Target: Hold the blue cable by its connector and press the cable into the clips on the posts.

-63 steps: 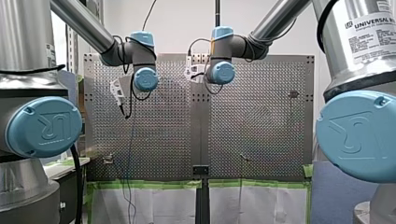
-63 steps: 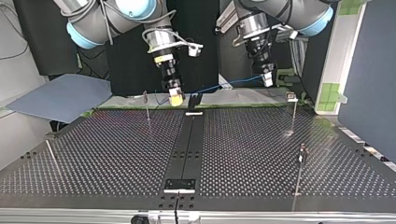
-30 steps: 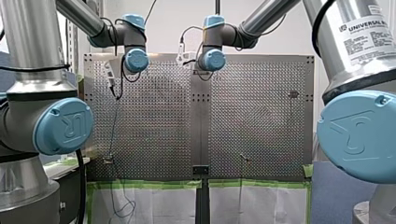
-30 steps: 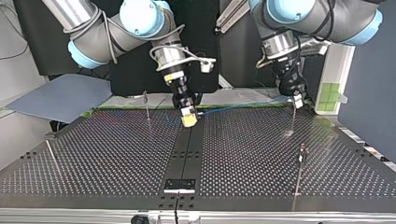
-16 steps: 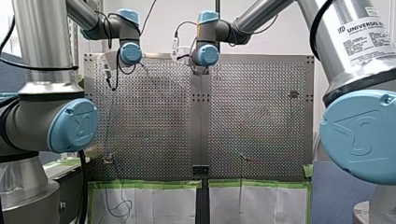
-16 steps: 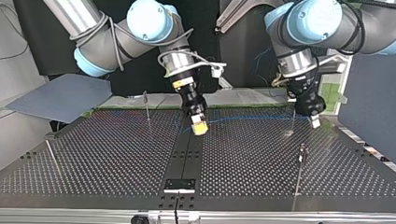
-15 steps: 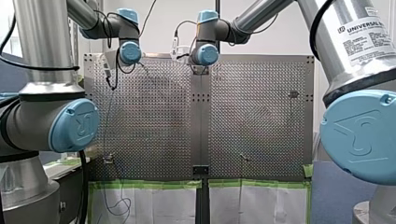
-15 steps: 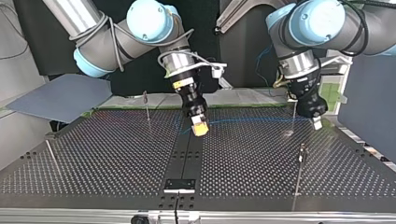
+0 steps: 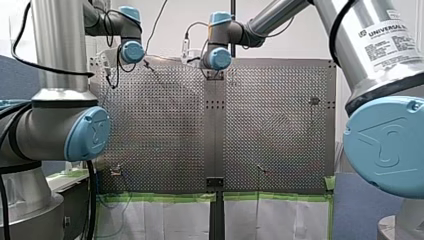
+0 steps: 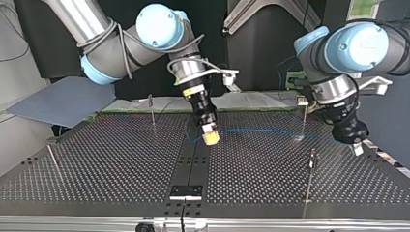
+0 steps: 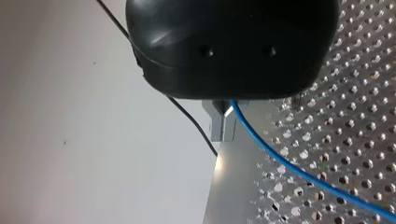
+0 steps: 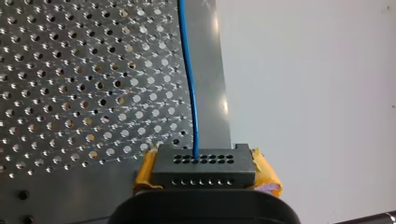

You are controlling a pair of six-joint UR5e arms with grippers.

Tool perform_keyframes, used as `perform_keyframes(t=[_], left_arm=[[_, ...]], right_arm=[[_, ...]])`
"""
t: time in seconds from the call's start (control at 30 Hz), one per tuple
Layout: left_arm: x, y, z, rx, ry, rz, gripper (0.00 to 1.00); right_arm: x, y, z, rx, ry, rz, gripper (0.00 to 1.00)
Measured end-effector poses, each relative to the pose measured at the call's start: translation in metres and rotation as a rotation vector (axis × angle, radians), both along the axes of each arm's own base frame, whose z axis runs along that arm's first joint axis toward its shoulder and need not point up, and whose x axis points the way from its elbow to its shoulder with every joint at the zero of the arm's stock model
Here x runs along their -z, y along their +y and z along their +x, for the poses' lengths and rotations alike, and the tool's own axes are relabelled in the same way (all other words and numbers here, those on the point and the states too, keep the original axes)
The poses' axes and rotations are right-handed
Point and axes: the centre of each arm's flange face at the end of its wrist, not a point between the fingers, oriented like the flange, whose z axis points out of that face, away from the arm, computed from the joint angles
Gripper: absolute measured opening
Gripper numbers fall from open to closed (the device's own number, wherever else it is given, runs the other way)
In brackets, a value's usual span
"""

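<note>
Across the perforated table (image 10: 121, 159), my right gripper (image 10: 210, 137) and my left gripper (image 10: 357, 147) are holding the blue cable (image 10: 261, 130) taut near the clip-topped post (image 10: 304, 121). The left fingers (image 11: 223, 126) are pinching the cable, and the yellow pads (image 12: 267, 175) are clamping its black connector (image 12: 204, 165). I am judging that both should be lowering evenly, seating it squarely in the clip.

Robotics lab, cable-routing test bench. Evidence: 2 industrial arms, "UNIVERSAL ROBOTS" sticker on my R arm (image 9: 385, 45), blue joint caps on my L arm (image 9: 55, 125). Perforated metal table (image 10: 121, 164) under both grippers, w/ thin clip posts standing on it: one post (image 10: 152, 108) beside my R gripper (image 10: 211, 137), another (image 10: 313, 157) near my L gripper (image 10: 356, 146). Blue cable (image 12: 187, 70) strung btw them, its connector (image 12: 203, 165) pinched in R's yellow pads. Green masking tape (image 9: 160, 197) on table edge, grey frame beam (image 10: 261, 12) behind the grippers.
</note>
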Motion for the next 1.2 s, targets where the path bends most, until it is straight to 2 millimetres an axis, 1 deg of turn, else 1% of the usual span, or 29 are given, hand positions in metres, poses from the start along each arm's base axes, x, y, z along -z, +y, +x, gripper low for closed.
perform_keyframes(t=[0.33,0.6,0.93,1.2], left_arm=[[0.013,0.001,0.018,0.036,0.035,0.025,0.00],[0.029,0.004,0.037,0.039,0.073,0.037,0.00],[0.026,0.016,0.045,0.049,0.068,0.045,0.00],[0.023,0.021,0.048,0.071,0.069,0.066,0.00]], right_arm=[[0.011,-0.009,0.012,-0.002,0.004,0.007,0.00],[0.007,-0.015,0.017,0.003,-0.012,0.002,0.00],[0.008,-0.023,0.016,0.016,-0.015,0.005,0.00],[0.007,-0.027,0.017,0.018,-0.021,0.004,0.00]])
